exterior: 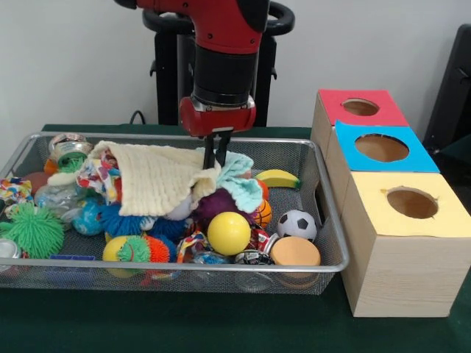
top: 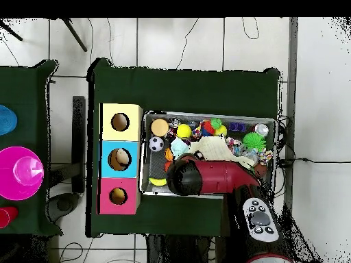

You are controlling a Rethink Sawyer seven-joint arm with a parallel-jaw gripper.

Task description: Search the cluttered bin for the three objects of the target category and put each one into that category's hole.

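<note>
Front view: the red and black arm descends into the bin [exterior: 333, 266], a shallow wire-mesh basket on the green table [exterior: 221, 331]. The gripper [exterior: 215, 157] reaches the cream knitted cloth [exterior: 158, 176] near the bin's middle. Its two dark fingers stand close together, with only a narrow gap; whether they pinch the cloth edge cannot be told from this angle. A pale teal cloth [exterior: 241, 180] lies just beside the fingers. Toward the camera lie a yellow ball [exterior: 229, 232], a small soccer ball [exterior: 296, 223], an orange disc [exterior: 294, 251] and a green spiky ball [exterior: 33, 229]. A toy banana [exterior: 277, 178] rests near the far rim.

Three wooden boxes stand beside the bin. The hole [exterior: 360, 107] with the red face is on the box farthest from the camera, behind the blue-faced box [exterior: 383, 148] and the yellow-faced box [exterior: 411, 203].

Overhead view: the arm covers the gripper.
</note>
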